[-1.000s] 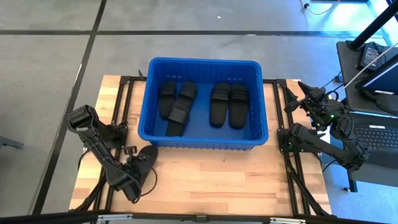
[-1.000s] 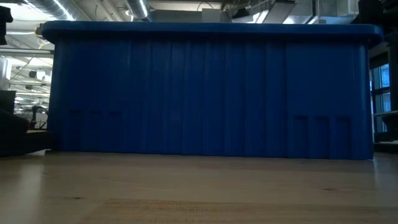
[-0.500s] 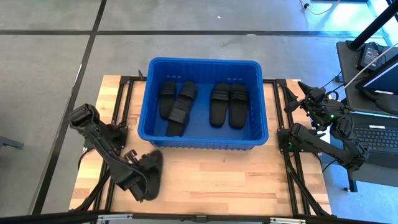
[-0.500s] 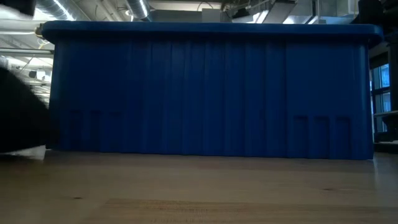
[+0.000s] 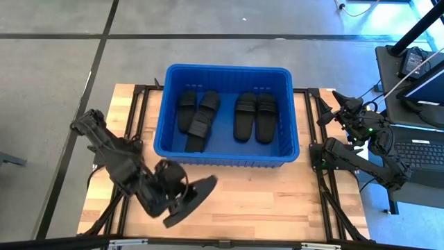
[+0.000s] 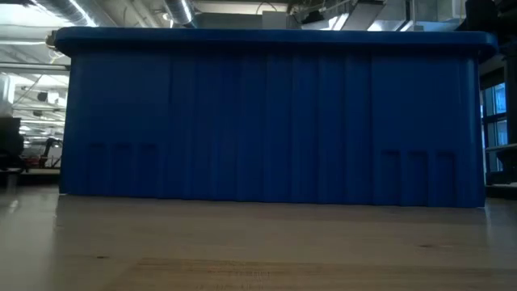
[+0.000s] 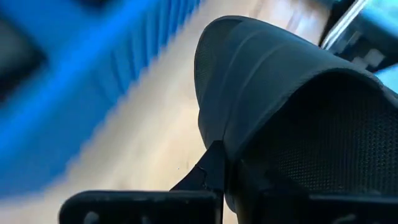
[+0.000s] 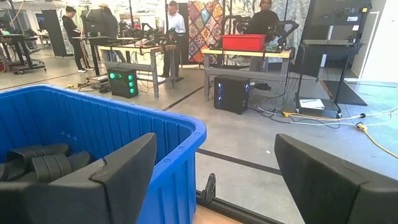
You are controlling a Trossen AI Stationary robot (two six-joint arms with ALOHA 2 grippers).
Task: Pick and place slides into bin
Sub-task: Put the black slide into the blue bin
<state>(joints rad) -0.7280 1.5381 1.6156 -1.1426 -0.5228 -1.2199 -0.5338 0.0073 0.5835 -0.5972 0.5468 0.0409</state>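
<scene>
The blue bin (image 5: pixel 227 154) stands at the middle of the table, and its near wall fills the low view (image 6: pixel 275 121). Two pairs of black slides (image 5: pixel 198 111) (image 5: pixel 255 116) lie flat on its floor. My left gripper (image 5: pixel 177 196) is shut on another black slide (image 5: pixel 196 194) in front of the bin's near left corner. This slide fills the right half of the left wrist view (image 7: pixel 292 106). My right gripper (image 5: pixel 340 104) waits open and empty at the table's right edge, beside the bin's far right corner (image 8: pixel 186 134). My left gripper holds the slide between its fingers. One finger (image 7: pixel 210 169) shows against the edge of the wide strap (image 7: pixel 261 74), and the slide hides the other. The slide is lifted clear of the table and tilted, one end (image 5: pixel 211 182) toward the bin.
Bare wooden table top (image 5: pixel 277 201) lies in front of the bin. Black frame rails (image 5: pixel 326 194) run along both sides of the table. A desk with a keyboard and screens (image 5: pixel 416 149) stands to the right. People stand at benches in the room beyond (image 8: pixel 177 25).
My left gripper has gone up and toward the table's right edge along the bin's near wall, carrying the slide. The slide has been lifted clear of the table's left part and has turned about. It has left the low view.
</scene>
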